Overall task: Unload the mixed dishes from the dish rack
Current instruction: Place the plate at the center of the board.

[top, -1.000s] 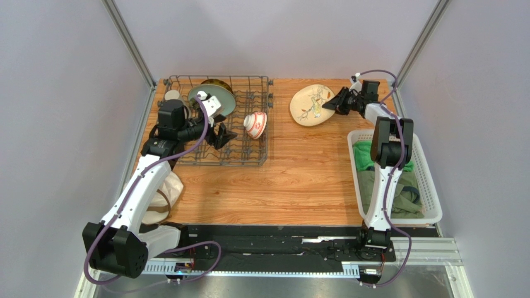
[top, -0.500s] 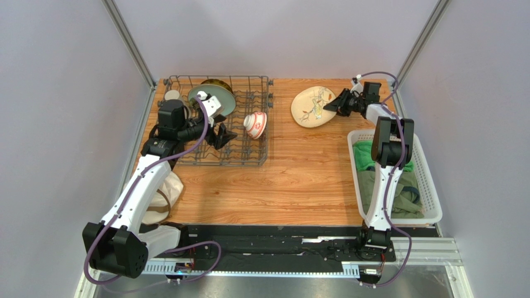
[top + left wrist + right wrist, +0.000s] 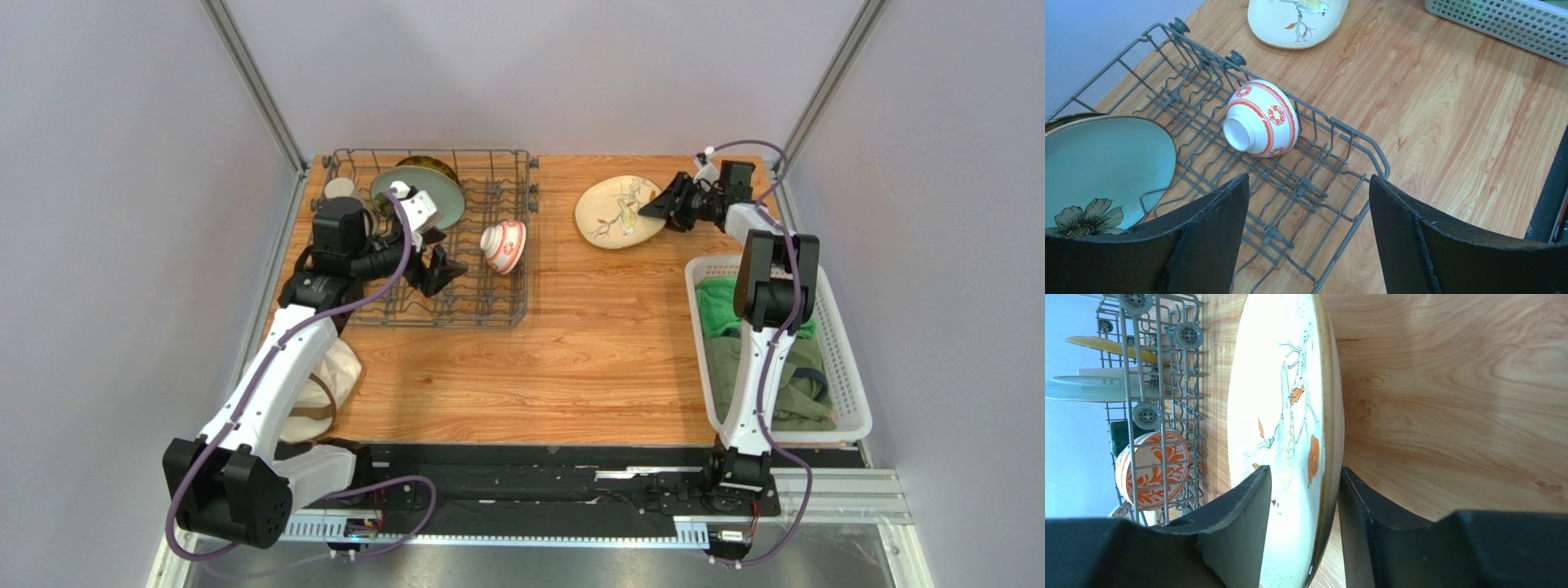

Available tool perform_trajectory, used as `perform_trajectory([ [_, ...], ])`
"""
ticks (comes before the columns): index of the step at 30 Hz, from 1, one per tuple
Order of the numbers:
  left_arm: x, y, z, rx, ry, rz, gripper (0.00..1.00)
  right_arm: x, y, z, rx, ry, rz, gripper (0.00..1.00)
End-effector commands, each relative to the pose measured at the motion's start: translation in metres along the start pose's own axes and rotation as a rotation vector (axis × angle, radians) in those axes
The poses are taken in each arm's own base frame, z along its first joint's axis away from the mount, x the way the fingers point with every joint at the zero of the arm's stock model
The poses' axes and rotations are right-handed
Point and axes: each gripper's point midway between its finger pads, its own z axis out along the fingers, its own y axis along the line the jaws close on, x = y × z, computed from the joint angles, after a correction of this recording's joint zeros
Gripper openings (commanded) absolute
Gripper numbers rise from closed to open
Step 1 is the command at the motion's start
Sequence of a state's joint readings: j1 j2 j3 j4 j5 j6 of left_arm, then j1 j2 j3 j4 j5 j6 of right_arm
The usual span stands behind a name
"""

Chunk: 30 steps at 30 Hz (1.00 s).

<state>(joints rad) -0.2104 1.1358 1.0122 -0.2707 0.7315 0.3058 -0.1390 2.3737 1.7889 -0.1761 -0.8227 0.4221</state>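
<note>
Wood table (image 3: pixel 601 349), dish rack (image 3: pixel 476 301), white basket (image 3: pixel 851 368), green cloths (image 3: pixel 803 386)

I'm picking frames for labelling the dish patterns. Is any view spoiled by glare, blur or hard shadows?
Right wrist view: glare washes out the face of the cream plate, so its drawing looks faded. Left wrist view: the bowl and the rack are sharp and evenly lit. Top view: the light is even, shadows are soft and there is no glare, but the dishes are small.
</note>
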Motion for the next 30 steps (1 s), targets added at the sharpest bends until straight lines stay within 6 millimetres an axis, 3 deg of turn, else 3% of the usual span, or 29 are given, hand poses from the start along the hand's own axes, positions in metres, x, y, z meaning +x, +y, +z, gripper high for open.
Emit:
perform_trajectory([
  [1,0.003,-0.004,0.002,0.024,-0.001,0.025,0.79,-0.023,0.013,-0.007,-0.038,-0.038,-0.087,0.47],
  [16,0.01,0.01,-0.001,-0.037,0.053,0.091,0.79,-0.019,0.002,-0.019,0.051,-0.019,-0.136,0.54],
  [30,0.007,0.051,-0.01,-0.172,0.172,0.264,0.8,-0.028,0.004,-0.041,0.123,-0.04,-0.225,0.59],
])
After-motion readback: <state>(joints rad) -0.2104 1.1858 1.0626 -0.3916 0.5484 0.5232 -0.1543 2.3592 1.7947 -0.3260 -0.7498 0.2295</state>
